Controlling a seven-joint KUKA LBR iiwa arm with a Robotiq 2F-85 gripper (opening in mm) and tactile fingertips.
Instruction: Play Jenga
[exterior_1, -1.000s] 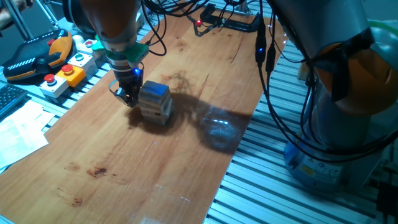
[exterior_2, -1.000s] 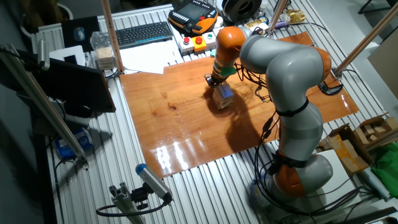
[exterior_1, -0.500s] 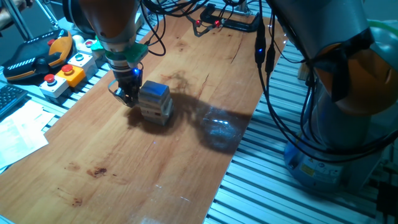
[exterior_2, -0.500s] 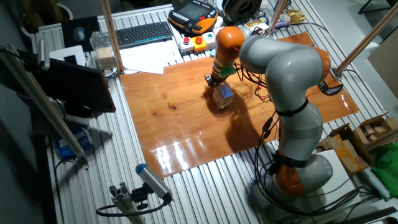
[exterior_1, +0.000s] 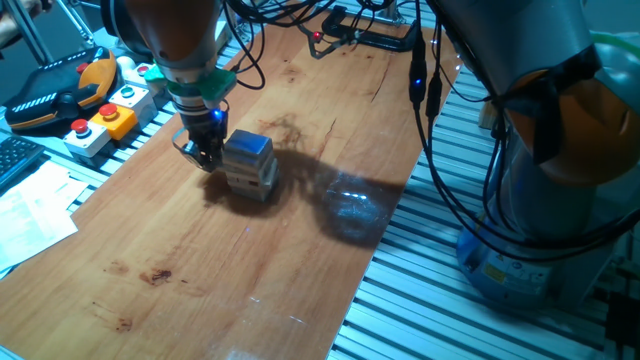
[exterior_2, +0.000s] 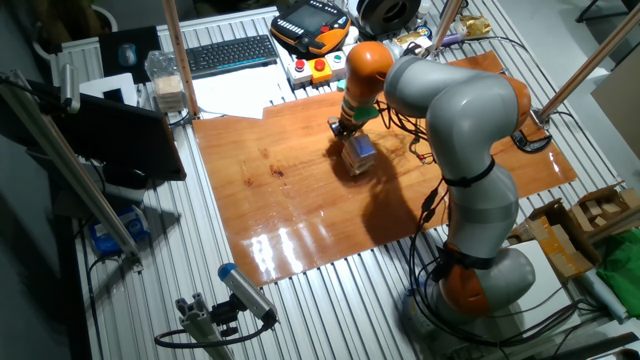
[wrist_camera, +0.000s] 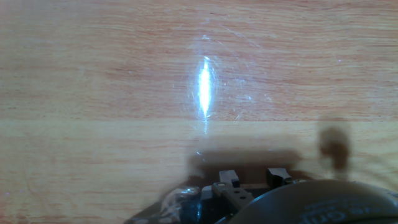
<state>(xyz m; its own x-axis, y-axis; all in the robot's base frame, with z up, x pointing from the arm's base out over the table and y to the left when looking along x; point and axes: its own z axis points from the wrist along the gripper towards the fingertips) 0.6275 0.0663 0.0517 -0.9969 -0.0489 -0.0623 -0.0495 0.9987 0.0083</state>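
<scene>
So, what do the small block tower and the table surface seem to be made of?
The block tower looks like pale, unfinished wood, matte, with layer lines visible; its top looks bluish, probably from light. The table surface looks like a reddish-brown wooden board with a glossy finish: grain, dark knots and bright reflections show.

Jenga tower: small pale-wood stack, upright on wooden tabletop, blue-lit top.

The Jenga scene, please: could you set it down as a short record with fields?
tower: Jenga tower upright on the wooden table
gripper: gripper low beside the tower, on the button-box side
contact: cannot tell
jaws: state unclear
loose blocks: none visible
hand view: bare table only; tower out of frame
nearby: button boxes off the board's edge
</scene>
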